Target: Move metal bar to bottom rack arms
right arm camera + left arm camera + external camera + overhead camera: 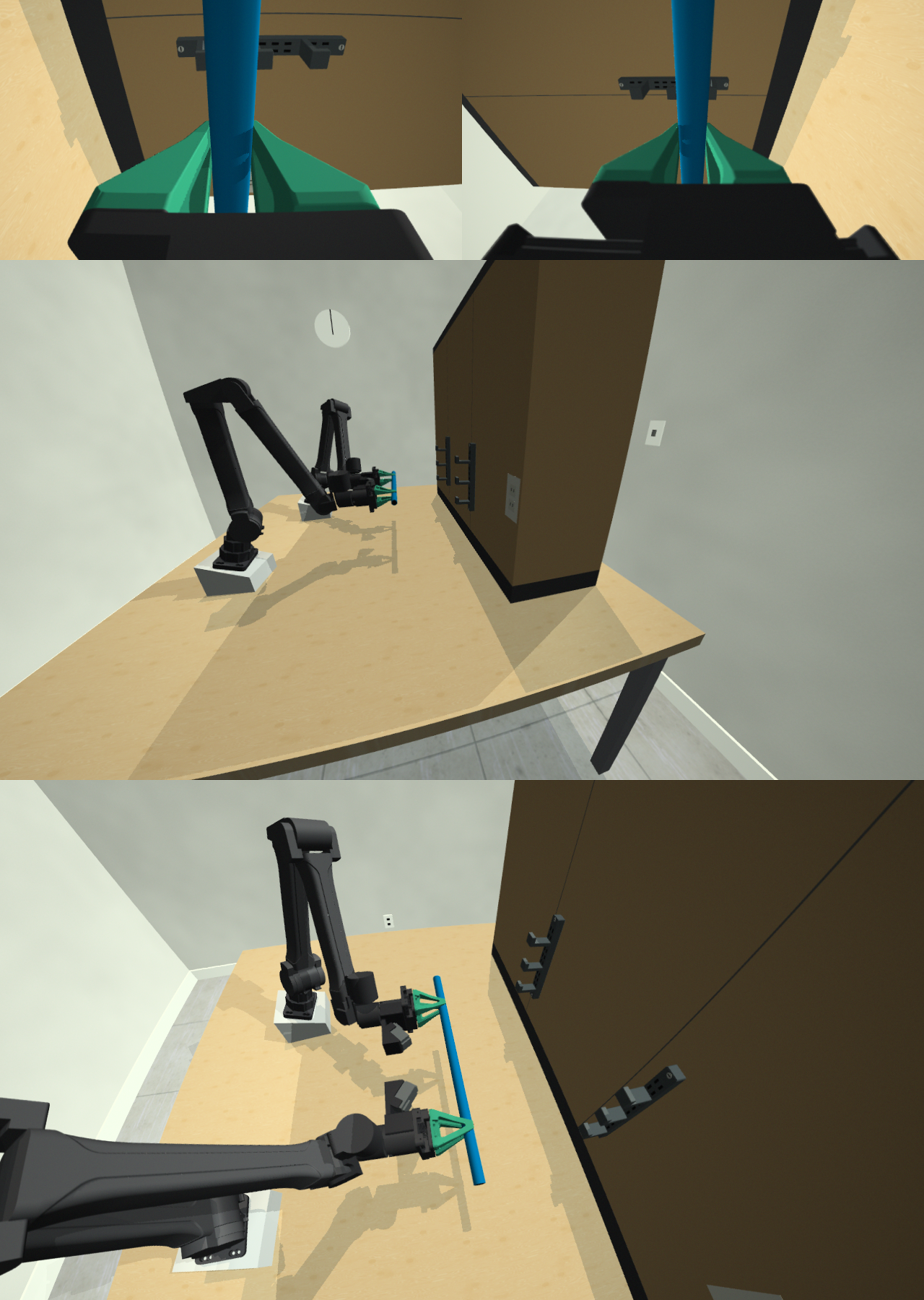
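Top view shows the bar (455, 1064) (394, 487) (693, 72) (232, 72) in the air above the tabletop (504, 1232) (323, 680) (877, 108) (22, 108), in front of the rack and apart from it. The left gripper (443, 1006) (393, 477) (692, 129) is closed on the bar near one end, and the right gripper (470, 1129) (393, 494) (231, 131) is closed on it near the other, both with their fingers on either side of it. The bar's middle stretch runs free between them, and each end sticks out beyond its gripper.

Past the bar, the left upright (551, 949) (447, 453) (624, 82) and right upright (659, 1083) (472, 486) (336, 39) of the rack are fixed to a brown cabinet (775, 973) (581, 421) (552, 43) (325, 126). Each carries three arms, one above another; the bar lies on none of them. The bar's shadow falls on the tabletop. In the exterior view, a round clock (323, 337) hangs on the wall behind.
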